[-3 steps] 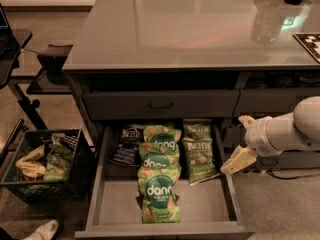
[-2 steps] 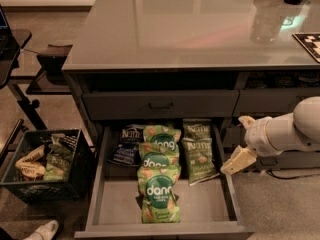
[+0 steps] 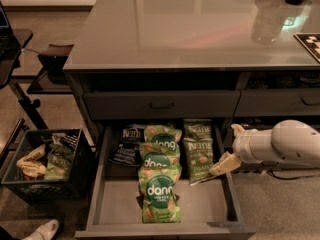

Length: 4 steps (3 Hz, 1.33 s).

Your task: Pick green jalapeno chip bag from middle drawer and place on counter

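Camera view: the white arm [image 3: 295, 145] runs off the right edge, so only its forearm shows. The gripper [image 3: 231, 148] sits over the right wall of the open middle drawer [image 3: 120, 200]. Its beige fingers [image 3: 225, 164] are spread and grasp nothing. The nearer one overlaps the bottom right corner of the green jalapeno chip bag [image 3: 198, 156], and whether they touch is hard to make out.

That bag is olive-green and crinkly, with a white logo up top and pale lettering low down. It lies flat at the drawer's right side, partly covering a second olive bag [image 3: 199, 130] behind it. Three dang bags [image 3: 160, 194] overlap down the middle, and a dark blue bag [image 3: 129, 143] on the left is half hidden. The glossy table [image 3: 190, 29] is cut off at the far and right edges.
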Motion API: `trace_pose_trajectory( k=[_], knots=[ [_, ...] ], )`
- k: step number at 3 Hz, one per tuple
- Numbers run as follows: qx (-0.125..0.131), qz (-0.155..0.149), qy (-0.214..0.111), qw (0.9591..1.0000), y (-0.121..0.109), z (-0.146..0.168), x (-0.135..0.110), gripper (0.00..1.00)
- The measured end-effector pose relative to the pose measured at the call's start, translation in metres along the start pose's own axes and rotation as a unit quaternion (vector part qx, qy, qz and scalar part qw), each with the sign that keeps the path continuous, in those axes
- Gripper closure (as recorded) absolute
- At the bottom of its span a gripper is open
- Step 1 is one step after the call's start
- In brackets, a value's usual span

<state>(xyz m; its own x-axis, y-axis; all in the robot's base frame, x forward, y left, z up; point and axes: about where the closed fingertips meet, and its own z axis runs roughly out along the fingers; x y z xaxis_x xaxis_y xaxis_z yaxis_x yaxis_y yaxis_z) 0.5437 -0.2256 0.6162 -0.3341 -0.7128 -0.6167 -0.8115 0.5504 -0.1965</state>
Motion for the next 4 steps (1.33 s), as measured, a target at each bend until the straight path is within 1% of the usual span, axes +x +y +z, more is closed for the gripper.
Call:
trace_pose_trajectory(
  k=[1, 2, 3, 4],
  knots=[
    [0.008, -0.01, -0.02, 0.9997, -0.013, 0.049, 0.016, 0.0],
    [0.0, -0.015, -0.031, 0.9994, -0.022, 0.091, 0.036, 0.0],
    [0.0, -0.015, -0.031, 0.9994, -0.022, 0.091, 0.036, 0.0],
    [0.013, -0.018, -0.021, 0.9995, -0.018, 0.106, 0.041, 0.0]
  ],
)
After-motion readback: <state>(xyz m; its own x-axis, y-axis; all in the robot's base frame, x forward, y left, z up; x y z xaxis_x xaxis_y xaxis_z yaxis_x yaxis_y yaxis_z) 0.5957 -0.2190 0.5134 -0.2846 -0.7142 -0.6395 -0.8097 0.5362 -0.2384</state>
